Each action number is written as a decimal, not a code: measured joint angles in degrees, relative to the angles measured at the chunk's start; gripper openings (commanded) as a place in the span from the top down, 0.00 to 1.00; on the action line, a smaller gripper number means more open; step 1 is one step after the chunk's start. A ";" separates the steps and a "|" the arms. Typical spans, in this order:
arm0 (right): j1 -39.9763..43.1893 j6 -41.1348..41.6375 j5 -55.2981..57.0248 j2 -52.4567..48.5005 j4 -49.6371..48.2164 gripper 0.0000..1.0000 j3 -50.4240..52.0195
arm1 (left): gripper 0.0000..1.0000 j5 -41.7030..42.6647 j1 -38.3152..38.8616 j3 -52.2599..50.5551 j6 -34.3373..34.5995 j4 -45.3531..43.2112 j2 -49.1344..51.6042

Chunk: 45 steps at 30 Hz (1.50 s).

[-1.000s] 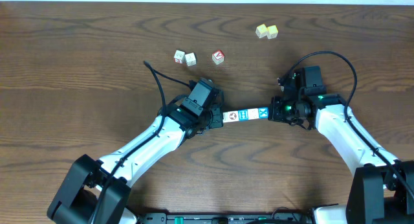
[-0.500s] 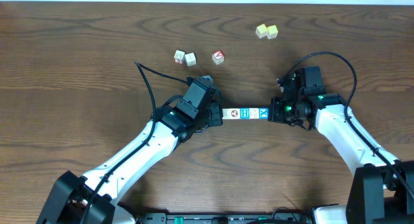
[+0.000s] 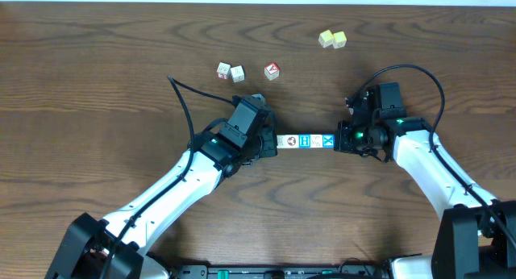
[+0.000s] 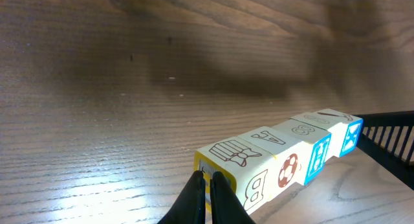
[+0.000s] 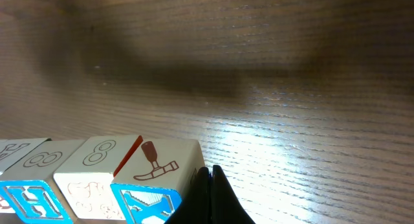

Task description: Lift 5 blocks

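dark brown wood grain covers the surface (image 3: 97,69), and near its middle the blocks (image 3: 305,141) form one straight row of five, end to end, running left to right. seen from above, their faces alternate between white with small dark marks and bright blue, with a blue x at the right end.

the left hand (image 3: 272,144) meets the row's left end and the right hand (image 3: 339,139) meets its right end, so the row is squeezed lengthwise between the two arms. neither hand is spread. in the left wrist view the two dark fingers (image 4: 192,201) are pressed together, their tips against the end face of the nearest cube, which carries a brown letter b on its side and a striped drawing on top. in the right wrist view the fingers (image 5: 223,204) are likewise closed into one point, touching the end of the cube with the hammer picture.

in both wrist views a broad dark shadow falls on the wood well beyond the row – not directly under it.

farther back, well apart from the row, two small white cubes (image 3: 230,71) sit just beside each other, a red-faced cube (image 3: 272,70) lies near them to their right, and two pale yellow cubes (image 3: 332,39) touch side by side at the far right.
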<state>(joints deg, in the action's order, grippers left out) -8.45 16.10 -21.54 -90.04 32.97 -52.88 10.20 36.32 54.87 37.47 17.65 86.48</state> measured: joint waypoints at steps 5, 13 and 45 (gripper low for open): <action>0.00 0.24 -0.42 0.55 0.00 0.99 0.00 | 0.93 -0.02 -0.22 0.00 0.04 0.07 0.00; 0.00 0.46 -1.09 0.66 -0.24 0.99 0.00 | 0.93 0.02 -0.63 0.00 0.09 -0.76 0.00; 0.13 2.36 -0.92 4.09 -1.46 0.99 0.00 | 0.93 1.29 -1.40 0.00 4.11 -1.09 0.00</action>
<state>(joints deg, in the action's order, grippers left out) -8.32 18.46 -22.46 -85.95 31.51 -52.88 11.49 34.92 54.87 41.58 16.56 86.48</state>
